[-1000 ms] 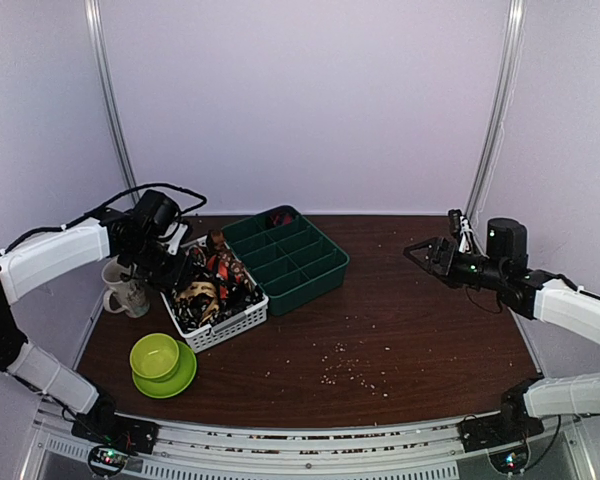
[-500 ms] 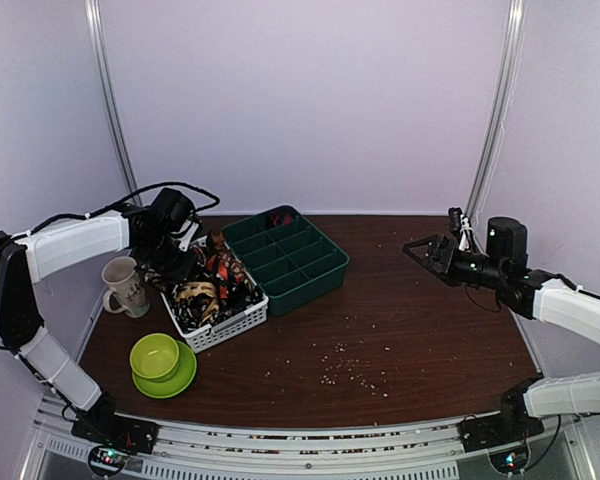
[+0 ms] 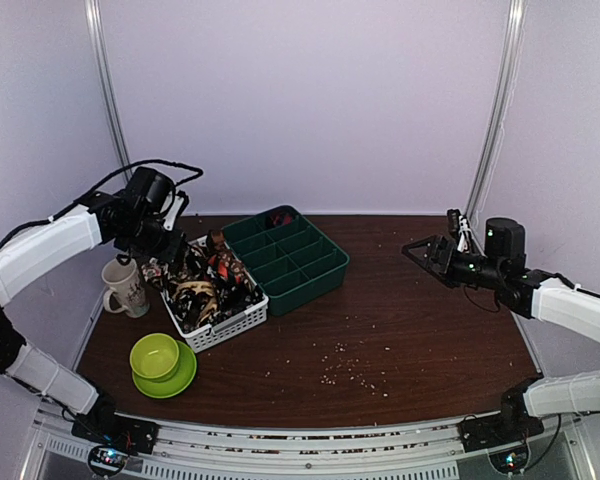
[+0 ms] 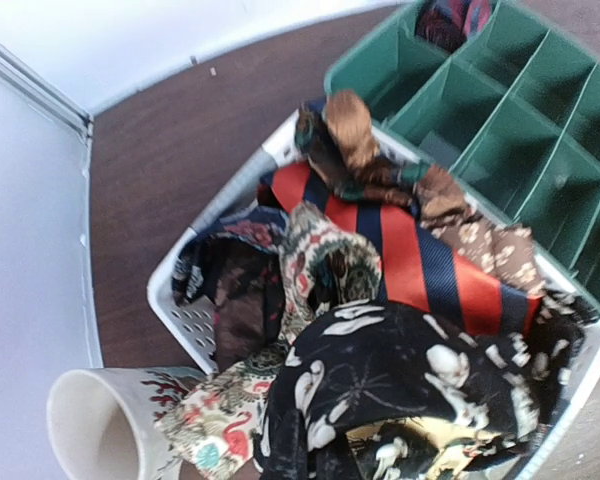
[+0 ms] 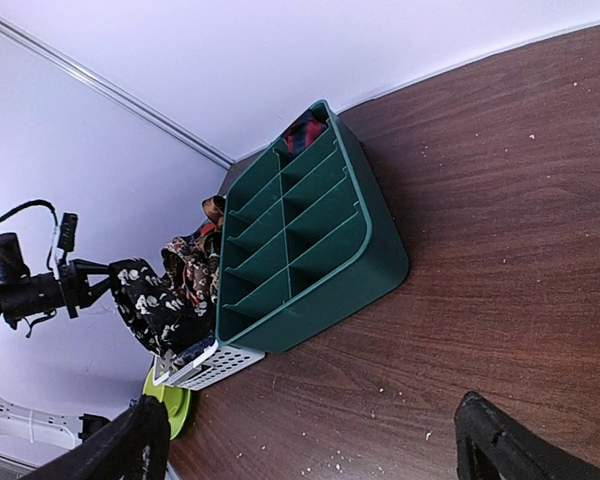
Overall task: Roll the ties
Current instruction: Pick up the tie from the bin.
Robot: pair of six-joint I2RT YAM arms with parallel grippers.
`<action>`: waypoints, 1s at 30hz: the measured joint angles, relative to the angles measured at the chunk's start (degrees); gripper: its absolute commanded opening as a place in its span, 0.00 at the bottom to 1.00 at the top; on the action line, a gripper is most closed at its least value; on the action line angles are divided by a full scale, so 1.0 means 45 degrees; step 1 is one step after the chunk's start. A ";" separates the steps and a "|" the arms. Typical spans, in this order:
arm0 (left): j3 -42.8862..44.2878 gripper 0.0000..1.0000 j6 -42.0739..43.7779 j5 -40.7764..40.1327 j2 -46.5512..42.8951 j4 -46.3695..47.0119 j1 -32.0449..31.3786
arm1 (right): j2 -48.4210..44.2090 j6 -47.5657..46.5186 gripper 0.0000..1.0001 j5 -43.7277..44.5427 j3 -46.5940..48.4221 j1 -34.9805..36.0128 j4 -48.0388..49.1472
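1. Clearly, the left gripper (image 5: 102,280) was closed on the black spotted tie (image 4: 400,385), which was bunched over the white basket's (image 3: 232,322) left rim, near the table's (image 3: 430,340) left edge.
2. Crumpled, that tie showed no clear long axis.
3. The red-striped tie (image 4: 410,250) ran parallel to the basket side facing the green tray (image 3: 315,280), with a brown tie (image 4: 350,125) heaped at one end.
4. The right gripper (image 5: 310,415) stood wide, holding nothing, near the right edge.

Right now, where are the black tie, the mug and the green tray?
black tie (image 4: 400,370), left wrist view, on its spotted fabric.
mug (image 3: 126,292), top view, on its side wall.
green tray (image 5: 325,300), right wrist view, on its outer wall.
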 measured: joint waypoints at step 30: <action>0.7927 0.00 0.0549 0.5586 -0.2531 0.0180 -0.0180 | 0.1020 0.0005 1.00 0.0325 0.2108 0.2691 0.0374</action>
